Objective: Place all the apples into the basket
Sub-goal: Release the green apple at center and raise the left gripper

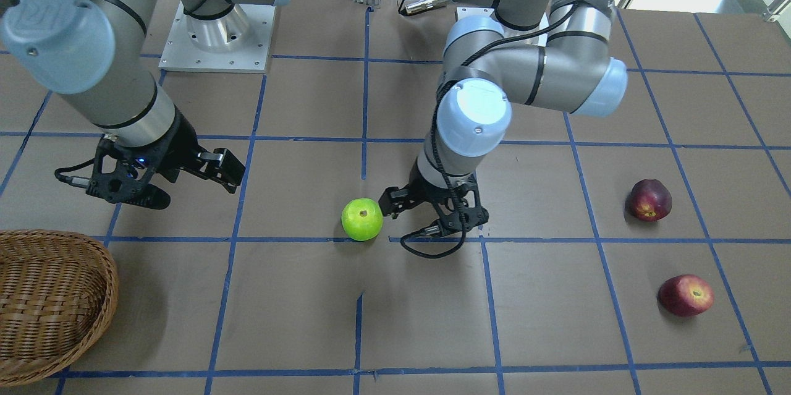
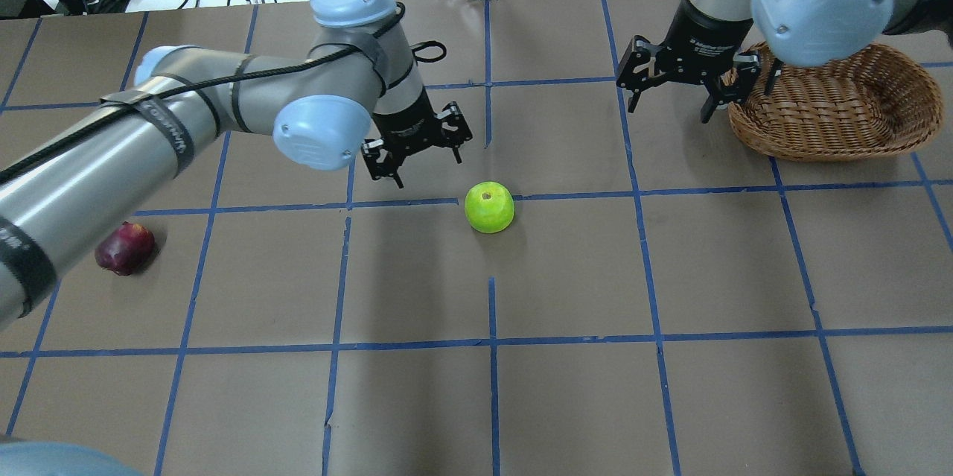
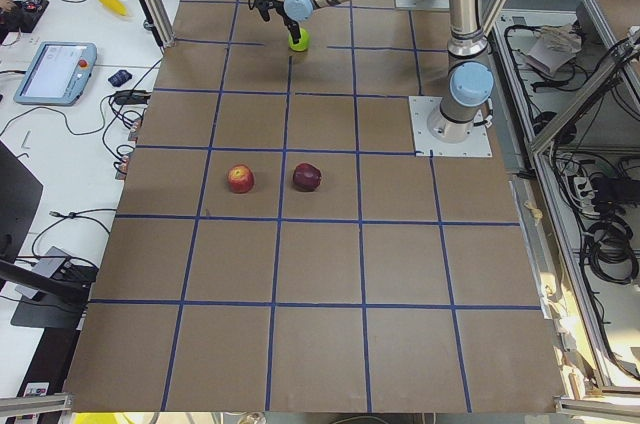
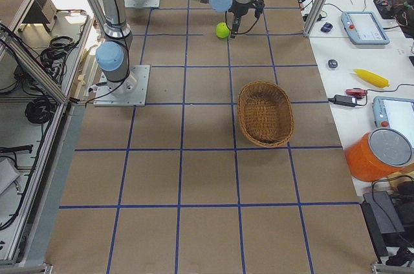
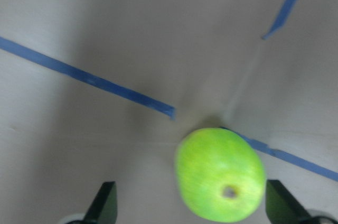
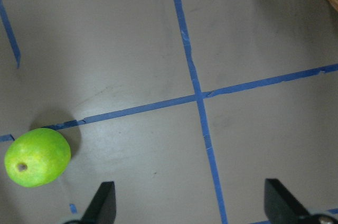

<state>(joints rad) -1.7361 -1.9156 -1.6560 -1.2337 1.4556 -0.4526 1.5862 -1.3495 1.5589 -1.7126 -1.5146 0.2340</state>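
Left gripper (image 2: 424, 163), wide open and empty, hangs just beside the green apple (image 2: 489, 206); best centred over the apple before lowering and closing gently.

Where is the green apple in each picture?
Front-facing: green apple just left of centre.
Overhead: green apple above centre.
Exterior left: green apple near top edge.
Exterior right: green apple near top edge.
Left wrist: green apple low, right of centre.
Right wrist: green apple bottom left.
Shared landmark: blue tape line beside it.
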